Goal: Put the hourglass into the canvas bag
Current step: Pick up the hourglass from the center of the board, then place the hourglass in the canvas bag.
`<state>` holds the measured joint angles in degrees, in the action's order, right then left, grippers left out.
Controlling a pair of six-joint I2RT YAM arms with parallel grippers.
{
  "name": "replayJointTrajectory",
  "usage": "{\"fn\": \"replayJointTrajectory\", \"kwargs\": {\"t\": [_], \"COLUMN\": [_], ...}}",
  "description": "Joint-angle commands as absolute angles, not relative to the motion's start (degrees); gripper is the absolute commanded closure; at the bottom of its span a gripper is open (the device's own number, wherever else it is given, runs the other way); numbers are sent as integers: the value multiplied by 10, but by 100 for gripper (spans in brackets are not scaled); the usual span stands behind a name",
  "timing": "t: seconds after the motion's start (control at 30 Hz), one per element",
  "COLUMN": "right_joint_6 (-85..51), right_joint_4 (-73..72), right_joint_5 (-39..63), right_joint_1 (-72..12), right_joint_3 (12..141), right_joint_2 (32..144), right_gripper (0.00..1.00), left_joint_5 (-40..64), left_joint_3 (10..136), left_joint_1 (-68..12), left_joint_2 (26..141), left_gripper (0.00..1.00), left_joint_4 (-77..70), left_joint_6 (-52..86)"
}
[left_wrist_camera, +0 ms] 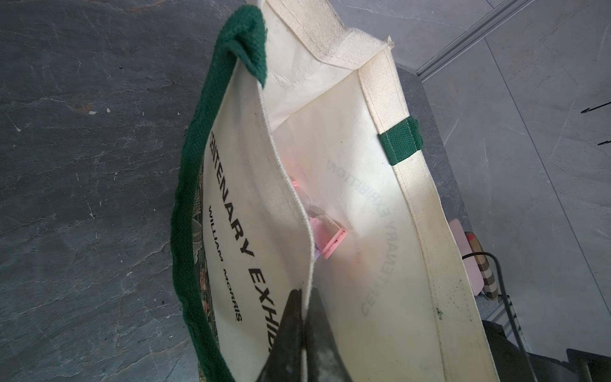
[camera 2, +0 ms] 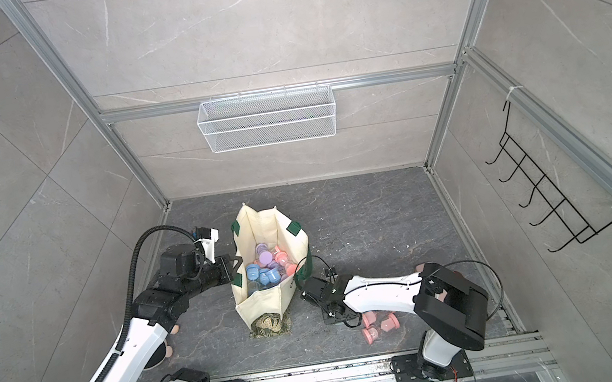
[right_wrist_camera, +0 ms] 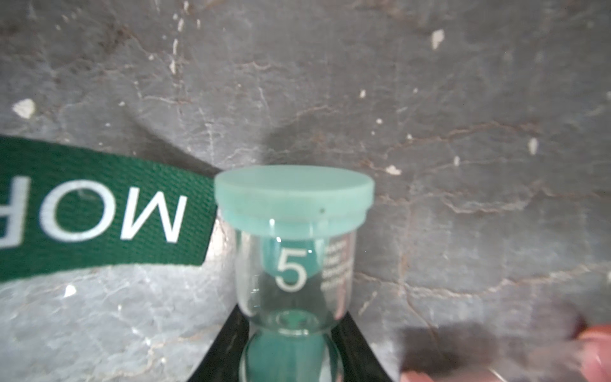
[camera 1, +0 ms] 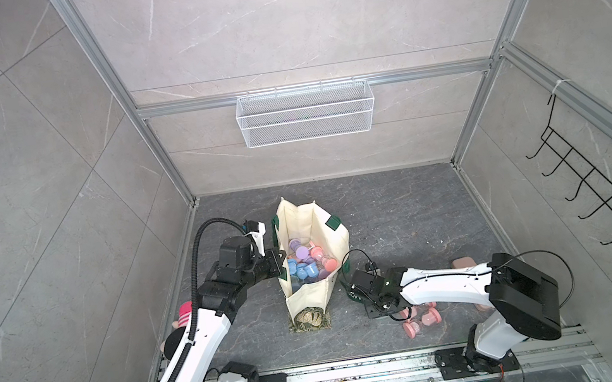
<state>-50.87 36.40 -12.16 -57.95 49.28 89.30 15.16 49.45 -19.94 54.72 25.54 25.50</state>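
right wrist: hourglass [right_wrist_camera: 294, 264] between fingers [right_wrist_camera: 363, 357] (teal)

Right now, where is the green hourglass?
In the right wrist view the green hourglass sits between the right gripper's jaws, beside the lettered green strap just right of the canvas bag.

Looks into bag [left_wrist_camera: 330, 139], rim pinched by left gripper [left_wrist_camera: 302, 311]; pink hourglass [left_wrist_camera: 330, 236] inside by far wall; green strap [left_wrist_camera: 195, 185] along outer side

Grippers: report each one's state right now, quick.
Left gripper: closed, pinching the canvas bag by its side wall.
Right gripper: jaws flank the green hourglass; firm grip cannot be told.
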Motion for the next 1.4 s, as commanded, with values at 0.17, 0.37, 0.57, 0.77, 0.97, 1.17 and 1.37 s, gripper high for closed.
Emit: {"fn": "replayJointTrajectory", "kwargs": {"t": [0.17, 0.37, 0.57, 0.77, 0.97, 1.17, 1.37], "right_joint_6": [-505, -503, -494, -462, -431, -406, -385], "right_joint_4": [428, 466, 491, 498, 485, 455, 407], "right_joint_5": [-173, -205, -234, -248, -236, -214, -186], "right_joint_1": [-580, -580, -580, -580, -580, -580, -580], "right_joint_3": [523, 562, 613, 681, 741, 791, 841], "right_joint_2": [784, 729, 691, 688, 695, 715, 752], "right_gripper": [94, 97, 98, 100, 100, 100, 100], "left_joint_5": [175, 173, 175, 176, 177, 176, 179], "left_joint_3": [496, 495, 494, 494, 496, 495, 496], "left_joint_1": [-201, -201, -200, -200, -200, -200, -200], "left_joint_2": [546, 546, 546, 543, 546, 544, 552], "left_gripper": [100, 100, 100, 100, 100, 100, 100], "left_joint_4": [251, 250, 249, 248, 248, 250, 250], "left_joint_6": [249, 249, 249, 249, 249, 249, 250]}}
